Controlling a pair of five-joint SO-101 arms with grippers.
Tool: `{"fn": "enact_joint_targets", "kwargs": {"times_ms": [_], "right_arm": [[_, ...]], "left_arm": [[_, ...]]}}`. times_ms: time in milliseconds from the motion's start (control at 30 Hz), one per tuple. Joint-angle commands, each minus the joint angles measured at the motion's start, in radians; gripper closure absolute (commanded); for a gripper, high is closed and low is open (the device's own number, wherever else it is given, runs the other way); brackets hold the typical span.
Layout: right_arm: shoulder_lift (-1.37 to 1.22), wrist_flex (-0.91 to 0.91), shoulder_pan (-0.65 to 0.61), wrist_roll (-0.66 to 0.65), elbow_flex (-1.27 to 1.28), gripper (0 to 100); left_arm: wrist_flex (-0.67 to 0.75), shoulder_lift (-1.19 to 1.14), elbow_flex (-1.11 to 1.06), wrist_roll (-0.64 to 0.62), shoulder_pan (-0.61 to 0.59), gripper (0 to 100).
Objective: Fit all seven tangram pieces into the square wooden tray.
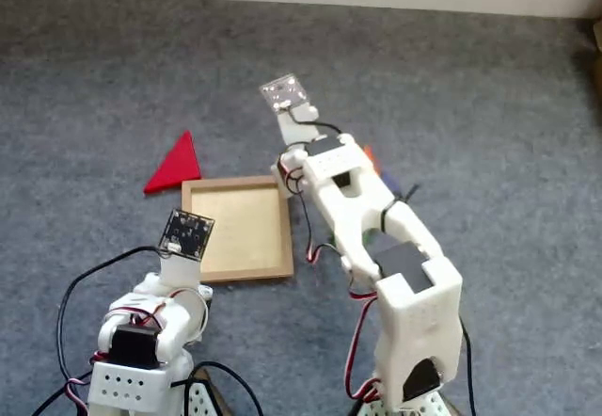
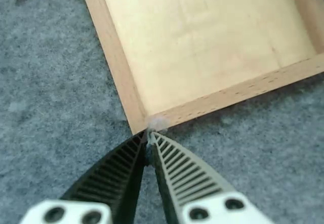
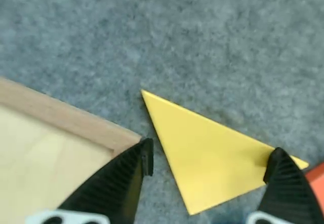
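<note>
Left gripper (image 2: 149, 137) closed, empty, tips at near-left corner of tray (image 2: 117, 62). Right gripper (image 3: 212, 158) open, straddling yellow triangle (image 3: 202, 133) on carpet (image 1: 470, 105) beside far-right tray corner. Red triangle (image 1: 177, 164) off far-left corner.

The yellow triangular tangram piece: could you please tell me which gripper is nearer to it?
Right. The open right gripper straddles the yellow triangular tangram piece; the shut left gripper sits at a corner of the square wooden tray.
</note>
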State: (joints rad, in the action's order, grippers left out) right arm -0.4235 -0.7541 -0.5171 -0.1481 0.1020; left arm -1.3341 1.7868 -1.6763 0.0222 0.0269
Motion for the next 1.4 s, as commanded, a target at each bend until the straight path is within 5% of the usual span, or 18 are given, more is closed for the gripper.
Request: {"fn": "enact_joint_targets", "kwargs": {"times_ms": [0, 200, 733, 1133, 1367], "right_arm": [[-0.004, 0.015, 0.033, -0.038, -0.042, 66.6], [-0.019, -0.13, 0.058, -0.183, -0.044, 66.6], [-0.001, -0.559, 0.074, -0.19, -0.05, 66.6], [0.203, -0.512, 0.084, -0.192, -0.047, 66.5], [0.202, -0.39, 0.093, -0.393, -0.042, 66.4]], "left_arm": [[-0.006, 0.048, -0.021, -0.006, 0.013, 99], [-0.006, 0.048, -0.021, -0.006, 0.013, 99], [-0.006, 0.048, -0.021, -0.006, 0.013, 99], [-0.006, 0.048, -0.021, -0.006, 0.013, 99], [-0.006, 0.048, -0.021, -0.006, 0.013, 99]]}}
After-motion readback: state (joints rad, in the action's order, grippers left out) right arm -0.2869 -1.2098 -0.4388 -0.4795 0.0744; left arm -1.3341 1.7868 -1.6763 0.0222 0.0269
